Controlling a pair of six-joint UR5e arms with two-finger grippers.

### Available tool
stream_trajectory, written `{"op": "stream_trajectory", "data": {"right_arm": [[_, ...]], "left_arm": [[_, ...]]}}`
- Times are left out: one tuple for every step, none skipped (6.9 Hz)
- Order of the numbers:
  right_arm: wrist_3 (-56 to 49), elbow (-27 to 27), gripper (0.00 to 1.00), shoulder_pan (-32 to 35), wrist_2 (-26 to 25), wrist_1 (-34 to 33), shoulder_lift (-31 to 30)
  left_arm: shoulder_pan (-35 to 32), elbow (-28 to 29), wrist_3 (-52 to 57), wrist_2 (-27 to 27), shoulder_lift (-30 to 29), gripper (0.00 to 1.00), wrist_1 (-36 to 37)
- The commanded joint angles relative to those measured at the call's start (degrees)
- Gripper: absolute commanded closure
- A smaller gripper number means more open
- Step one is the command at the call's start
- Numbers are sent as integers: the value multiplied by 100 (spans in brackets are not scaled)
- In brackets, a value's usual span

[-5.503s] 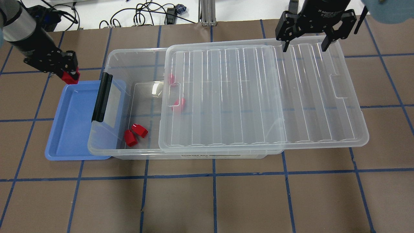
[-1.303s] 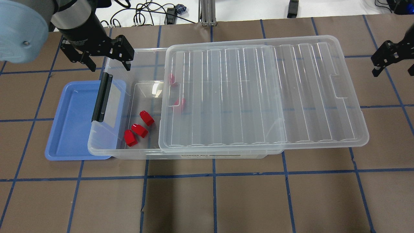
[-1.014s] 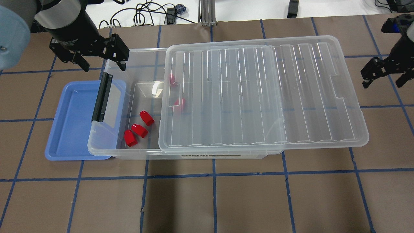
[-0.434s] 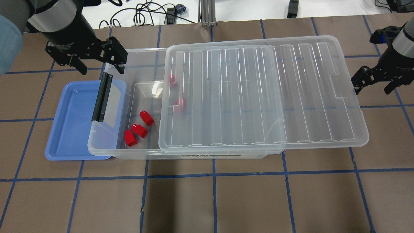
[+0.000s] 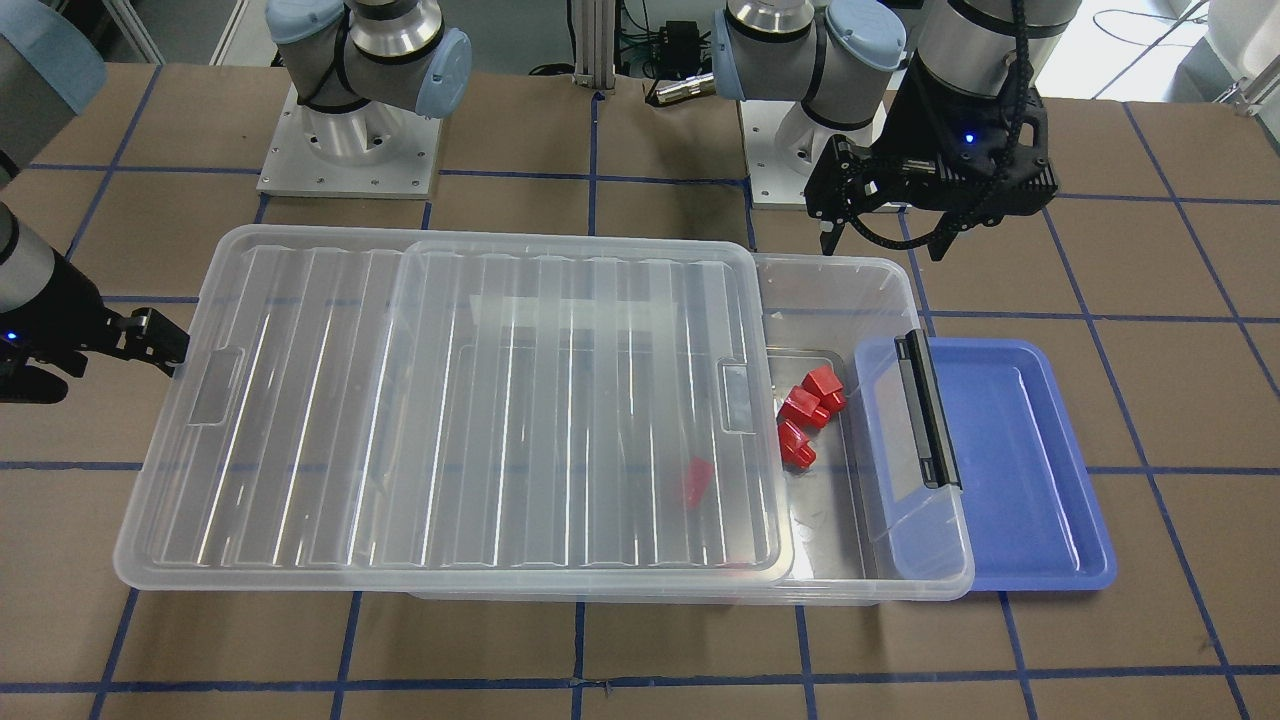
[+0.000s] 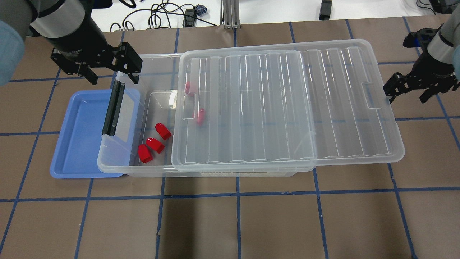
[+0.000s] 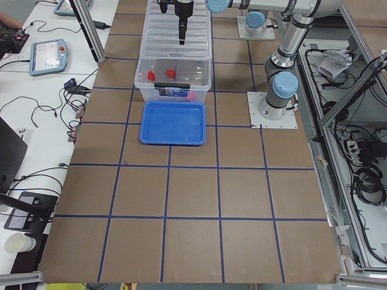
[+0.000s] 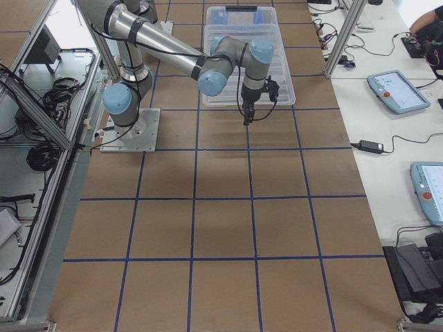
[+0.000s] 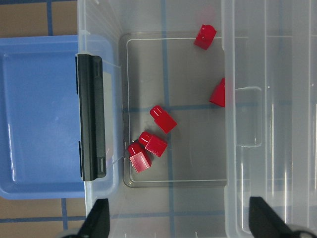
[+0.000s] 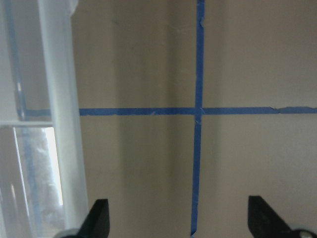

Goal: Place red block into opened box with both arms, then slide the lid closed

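Lid (image 6: 287,104): resting lengthwise on box (image 6: 151,57), overhanging toward right pincer (image 6: 408,96), which stands released and empty just beside that short edge, closing direction lying away from it; left pincer (image 6: 114,80) likewise released.

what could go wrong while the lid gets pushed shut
1. Nothing holds the box: the left gripper hangs open over its far corner, so the right gripper, pushing the lid, may drag the whole box further over the tray.
2. The lid could hit the left gripper's fingers only if they came down; they are well above it.
3. The push lands at one spot on the lid's end, so the lid may skew and jam.
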Motion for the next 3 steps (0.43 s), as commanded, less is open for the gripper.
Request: {"op": "stream_trajectory", "data": {"right_arm": [[450, -8, 0, 546, 15, -53, 1], [845, 1, 0, 836, 15, -114, 1], [918, -17, 0, 1100, 15, -158, 9]], "left_arm": [[0, 23, 0, 17, 57, 0, -8], [0, 40, 0, 17, -13, 0, -8], [0, 23, 0, 17, 39, 0, -8]]}}
